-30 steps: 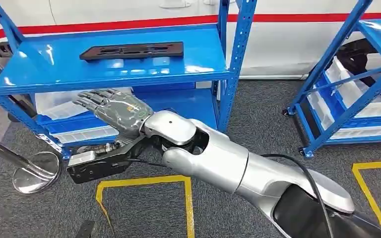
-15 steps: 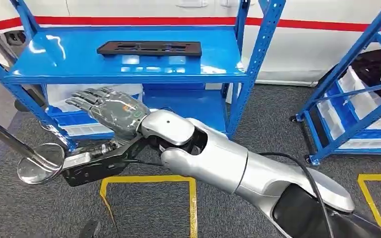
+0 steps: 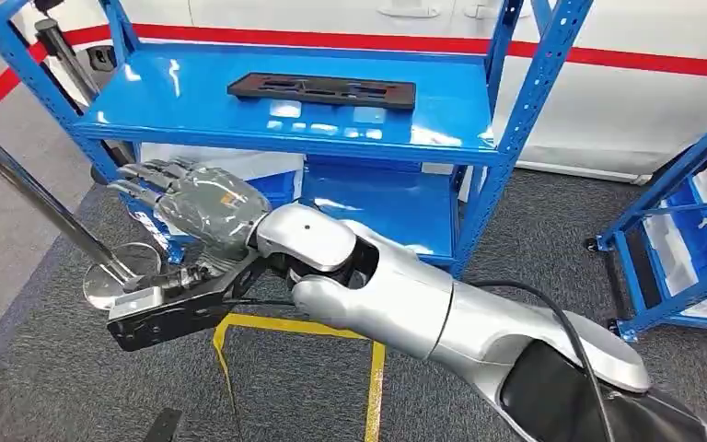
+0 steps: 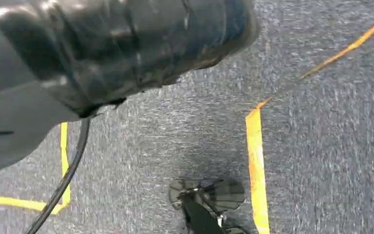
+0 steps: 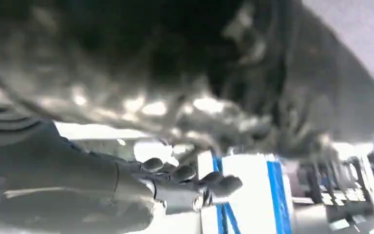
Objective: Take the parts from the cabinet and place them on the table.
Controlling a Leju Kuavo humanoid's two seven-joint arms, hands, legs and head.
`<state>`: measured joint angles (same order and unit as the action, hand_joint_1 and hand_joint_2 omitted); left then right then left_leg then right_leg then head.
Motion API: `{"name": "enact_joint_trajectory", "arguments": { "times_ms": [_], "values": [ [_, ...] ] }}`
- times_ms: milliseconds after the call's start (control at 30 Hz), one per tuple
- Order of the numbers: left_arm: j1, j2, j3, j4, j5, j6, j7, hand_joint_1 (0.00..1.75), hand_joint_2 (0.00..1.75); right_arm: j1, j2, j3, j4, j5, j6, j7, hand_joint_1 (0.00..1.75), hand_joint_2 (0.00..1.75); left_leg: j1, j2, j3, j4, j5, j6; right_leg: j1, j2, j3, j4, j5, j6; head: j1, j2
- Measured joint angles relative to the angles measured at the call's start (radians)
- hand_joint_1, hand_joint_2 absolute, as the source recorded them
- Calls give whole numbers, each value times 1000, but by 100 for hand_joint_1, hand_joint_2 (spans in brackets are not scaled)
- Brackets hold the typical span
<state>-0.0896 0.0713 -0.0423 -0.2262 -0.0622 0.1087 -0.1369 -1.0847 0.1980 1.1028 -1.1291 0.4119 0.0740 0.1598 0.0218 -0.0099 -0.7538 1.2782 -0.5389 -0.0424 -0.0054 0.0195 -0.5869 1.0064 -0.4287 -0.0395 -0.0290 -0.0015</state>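
A flat black part [image 3: 322, 89] lies on the top board of the blue cabinet [image 3: 193, 138], near its back. My right hand [image 3: 193, 207] is stretched out in front of the cabinet, below the top board's front edge and to the left of the part. Its fingers are spread and hold nothing. In the blurred right wrist view the right hand's fingers [image 5: 190, 178] are apart and bare. My left hand [image 4: 126, 48] is a blurred dark glossy shape close to the camera over grey carpet. How its fingers lie cannot be made out.
A chrome stand with a round base [image 3: 110, 272] and a slanted pole is at the left by the cabinet's leg. White bins [image 3: 230, 164] sit on the lower shelf. A second blue rack [image 3: 681, 239] stands at the right. Yellow tape [image 3: 373, 378] marks the carpet.
The camera has moved: the whole scene has shifted right and down. My right hand keeps its open pose in front of the cabinet.
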Motion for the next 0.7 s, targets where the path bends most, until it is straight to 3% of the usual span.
{"name": "enact_joint_trajectory", "arguments": {
  "times_ms": [33,67,133,167,200,267,333,367,433,467,500,533,567,633,667,700],
  "values": [
    [1,0,-1,0,3,4,11,0,0,7,1,0,11,-27,5,2,0,0,2,1,5,-17,24,-3,-1,-4,0,1,-2,1,0,0],
    [1,2,-1,0,12,6,24,0,0,12,3,-3,24,-97,28,2,0,0,5,4,32,-76,64,-6,-2,-7,1,4,-4,4,0,0],
    [1,7,-2,0,16,8,35,0,0,20,13,-9,39,-184,55,-1,0,0,9,9,116,-238,136,-8,-4,-9,0,13,-12,12,0,0],
    [-1,8,-2,0,19,8,37,0,0,23,21,-14,45,-205,54,-1,0,0,5,11,133,-267,114,-3,2,-9,-4,17,-16,18,0,0],
    [-3,12,-3,0,21,8,37,0,0,23,27,-18,52,-210,48,1,0,0,-1,3,131,-271,121,15,4,-9,-7,21,-18,22,0,0],
    [-2,13,-9,0,22,9,37,0,0,23,33,-18,58,-193,19,13,0,0,-3,3,129,-266,118,27,3,-10,-4,17,-17,30,-1,0],
    [0,13,-11,0,20,11,32,0,0,19,36,-18,63,-170,-14,27,0,0,6,5,136,-276,123,41,2,-12,-8,29,-28,43,0,0],
    [-1,13,-12,0,19,11,30,0,0,14,37,-18,64,-165,-22,29,0,0,5,5,138,-277,122,48,2,-13,-20,61,-52,45,2,0],
    [-3,14,-16,0,18,12,28,0,0,11,37,-18,68,-163,-24,30,0,0,3,5,138,-276,120,57,2,-13,-92,212,-128,47,3,0],
    [-2,14,-16,0,18,12,27,0,0,12,37,-18,72,-163,-24,31,0,0,1,5,138,-276,120,59,2,-13,-131,288,-154,47,3,0],
    [0,14,-16,0,17,12,27,0,0,13,37,-18,76,-162,-24,32,0,0,0,5,138,-275,119,59,2,-13,-155,330,-159,47,3,0],
    [1,14,-16,0,17,12,27,0,0,13,37,-18,80,-162,-24,32,0,0,-1,3,138,-275,119,59,2,-13,-157,324,-141,45,3,0],
    [1,14,-16,0,14,12,27,0,0,13,37,-18,82,-159,-26,32,0,0,-1,1,139,-274,118,58,2,-13,-138,278,-105,42,3,0],
    [0,13,-19,0,8,13,24,0,0,9,40,-18,87,-151,-34,31,0,0,-2,-4,143,-271,114,54,3,-13,-56,105,-13,30,3,0],
    [0,13,-21,0,8,11,20,0,0,7,40,-18,89,-148,-39,27,0,0,-1,-5,142,-270,112,50,6,-11,-33,46,-9,23,3,0],
    [-1,14,-25,0,6,10,16,0,0,4,43,-18,91,-146,-43,21,0,0,-12,-6,134,-260,110,43,7,-9,-19,26,-12,20,2,0]
  ]
}}
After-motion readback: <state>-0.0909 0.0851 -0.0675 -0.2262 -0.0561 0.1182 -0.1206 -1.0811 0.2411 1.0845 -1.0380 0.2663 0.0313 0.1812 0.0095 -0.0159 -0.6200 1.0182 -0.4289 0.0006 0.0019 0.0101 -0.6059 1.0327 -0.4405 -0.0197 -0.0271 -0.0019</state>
